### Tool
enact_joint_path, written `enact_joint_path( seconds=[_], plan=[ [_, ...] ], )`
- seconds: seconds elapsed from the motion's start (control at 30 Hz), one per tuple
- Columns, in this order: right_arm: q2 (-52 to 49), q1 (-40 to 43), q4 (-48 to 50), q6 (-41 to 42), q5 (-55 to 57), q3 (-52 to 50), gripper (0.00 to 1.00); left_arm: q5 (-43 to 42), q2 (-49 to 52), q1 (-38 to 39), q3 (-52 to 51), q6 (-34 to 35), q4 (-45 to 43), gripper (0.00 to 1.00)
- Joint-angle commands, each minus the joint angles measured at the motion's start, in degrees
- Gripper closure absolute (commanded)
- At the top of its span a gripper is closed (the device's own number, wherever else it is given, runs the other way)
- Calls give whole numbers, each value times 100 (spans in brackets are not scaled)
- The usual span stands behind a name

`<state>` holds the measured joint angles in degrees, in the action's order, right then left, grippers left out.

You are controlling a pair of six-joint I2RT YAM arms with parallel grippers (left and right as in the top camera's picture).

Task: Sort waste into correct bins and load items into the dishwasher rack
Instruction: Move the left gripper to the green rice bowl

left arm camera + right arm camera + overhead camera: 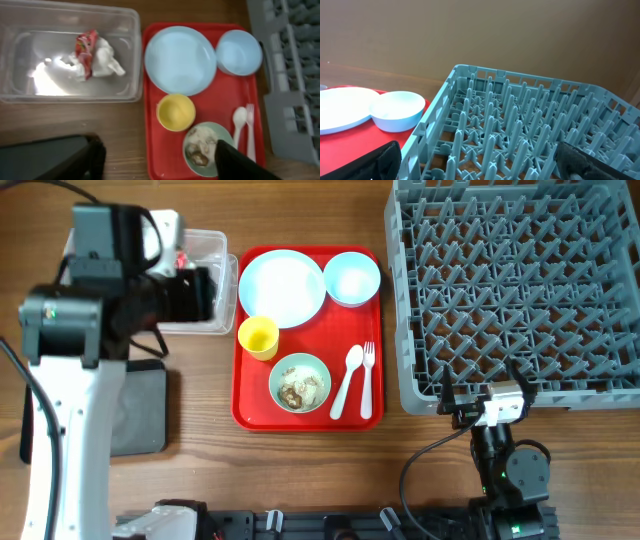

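Glossy red tray [243, 412], clear plastic tub [131, 60], wood-grain table [300, 480]

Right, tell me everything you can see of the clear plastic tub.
The tub is a clear, rectangular plastic box with rounded corners and a lipped rim, standing upright and open on the wooden table, just left of the red tray. Inside lie a crinkled red wrapper and a crumpled white napkin, touching each other.

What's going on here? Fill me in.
The left gripper hangs open and empty over the tub, where the wrapper and napkin already lie. The right gripper sits open by the rack, which holds nothing. The plate, blue bowl, cup, spoon, fork and the green bowl with scraps are all on the red tray.
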<state>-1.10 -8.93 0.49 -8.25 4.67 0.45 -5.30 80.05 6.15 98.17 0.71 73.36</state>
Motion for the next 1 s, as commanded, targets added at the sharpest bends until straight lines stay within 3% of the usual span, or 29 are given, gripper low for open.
enact_joint_path(
  seconds=[0.0, 0.2, 0.53, 0.97],
  plan=[
    [46, -22, 26, -68, -94, -9, 0, -76, -496, 649, -260, 13, 107, 14],
    [46, -22, 26, -68, -94, -9, 0, 417, -1027, 1412, -1259, 682, -79, 14],
    [46, -22, 26, -68, -94, -9, 0, 636, -1290, 2459, -3995, 1843, -1554, 11],
    [46, -22, 26, -66, -94, -9, 0, 691, -1049, 2583, -5569, 2232, -3526, 15]
  ],
)
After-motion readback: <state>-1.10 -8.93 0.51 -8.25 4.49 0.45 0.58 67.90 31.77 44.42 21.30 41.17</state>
